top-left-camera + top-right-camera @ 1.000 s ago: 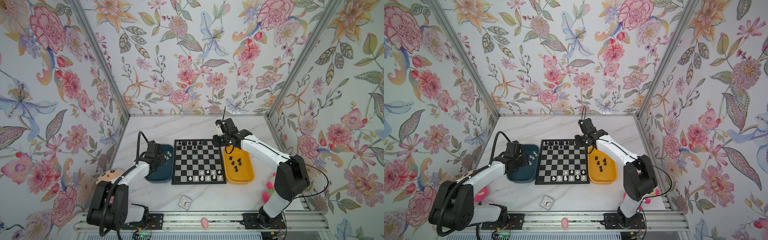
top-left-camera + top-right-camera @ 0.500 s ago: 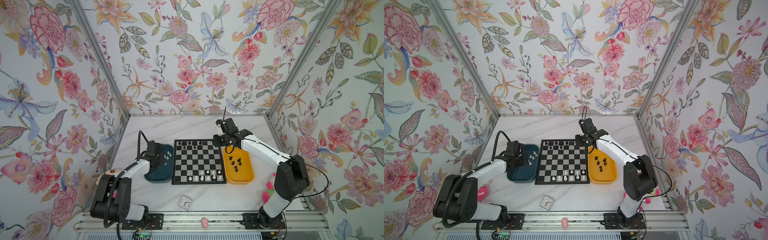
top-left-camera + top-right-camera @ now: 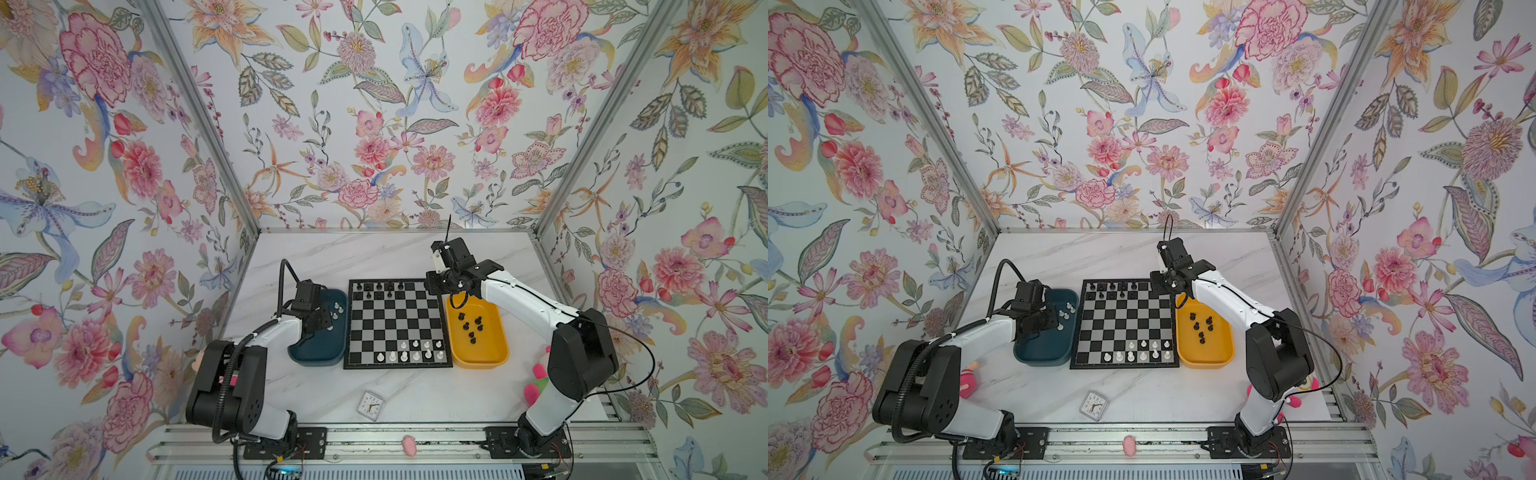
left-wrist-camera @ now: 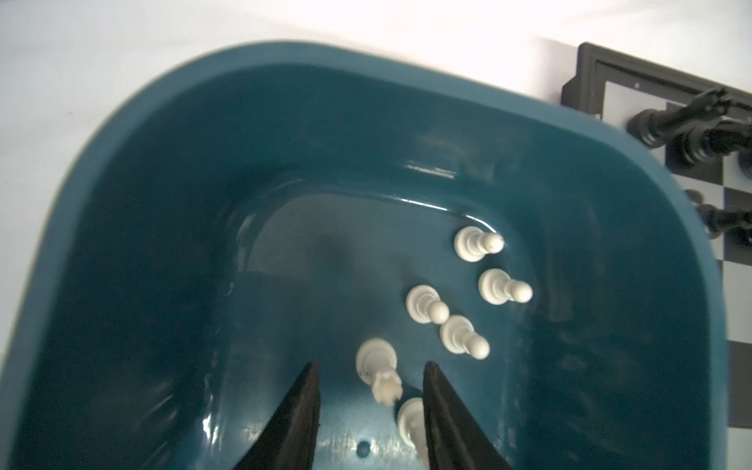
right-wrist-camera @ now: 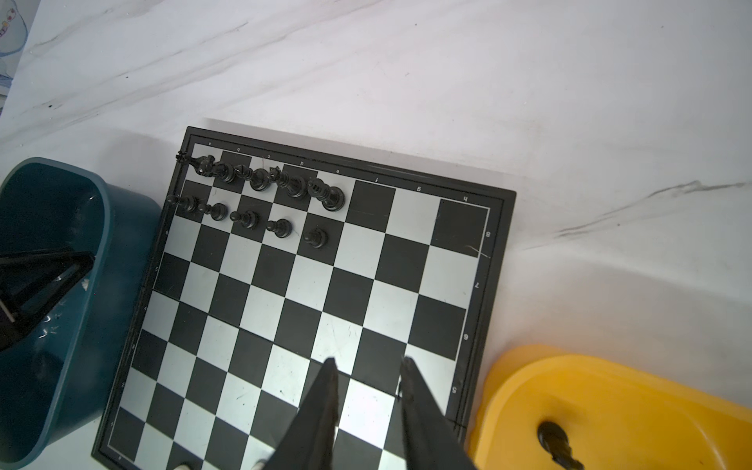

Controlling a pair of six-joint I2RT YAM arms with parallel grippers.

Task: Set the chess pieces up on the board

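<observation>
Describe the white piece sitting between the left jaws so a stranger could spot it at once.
Find the dark teal tray left of the chessboard. Among the white pieces on its floor, the crowned piece is between the left gripper's open jaws. The pawns beside it have smooth round heads; only it has a notched top.
</observation>
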